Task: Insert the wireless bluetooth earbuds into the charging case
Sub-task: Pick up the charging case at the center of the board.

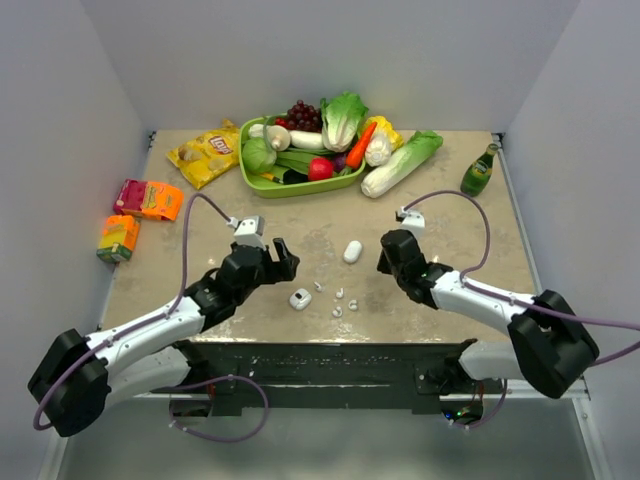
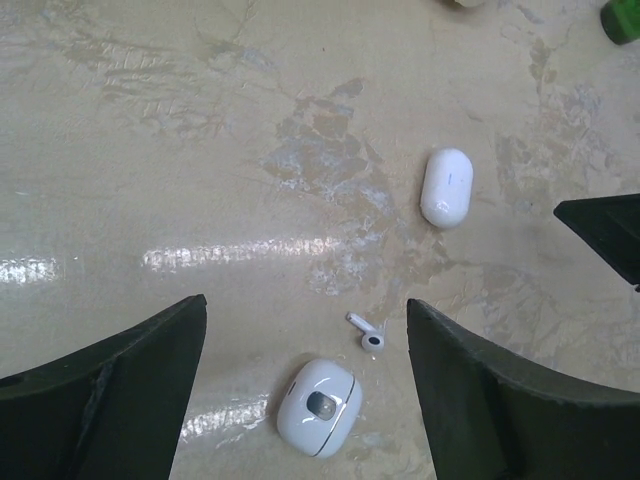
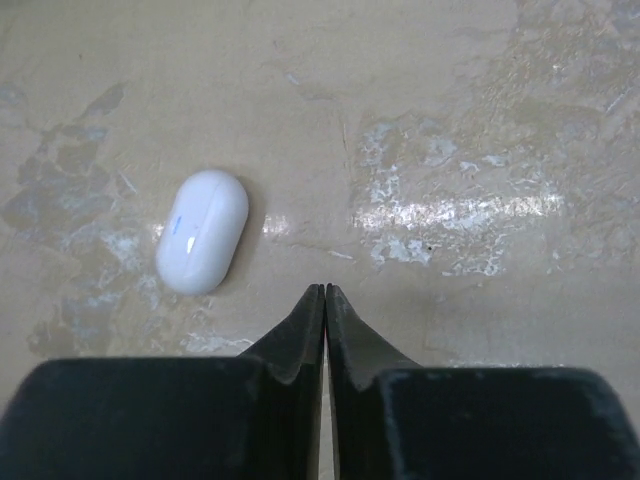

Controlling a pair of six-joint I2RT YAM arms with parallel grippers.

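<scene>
Beige and worn, with pale scuffed patches, the worktop (image 1: 310, 225) carried everything. Four tiny glossy white plastic earbuds (image 1: 340, 293) lay loose on it near the middle of the near edge, between the two arms, and nothing held them. Just beside them, on the side of the left edge, sat a white rounded case (image 1: 300, 298) with a dark grey patch on its upper face. In the left wrist view one earbud (image 2: 367, 333) lay close to this case (image 2: 318, 393) but did not touch it. A white pill-shaped case (image 1: 352, 251), closed, lay a little further from the near edge, apart from the buds.

The left gripper (image 1: 280, 258) hung over the worktop with its black fingers (image 2: 110, 390) spread wide and nothing between them. The rounded case and that one earbud showed in the gap. The right gripper (image 1: 385, 263) had its fingers (image 3: 300, 330) pressed together and held nothing. The pill-shaped case (image 3: 202, 230) lay near its tip, not touching.

Along the far edge stood a green plastic tray (image 1: 290, 190) full of vegetables and fruit. A yellow crisp bag (image 1: 205, 152) lay towards the far left corner and a green bottle (image 1: 478, 172) stood towards the far right corner. By the left edge lay a pink and orange box (image 1: 148, 198) and an orange and green carton (image 1: 118, 237).
</scene>
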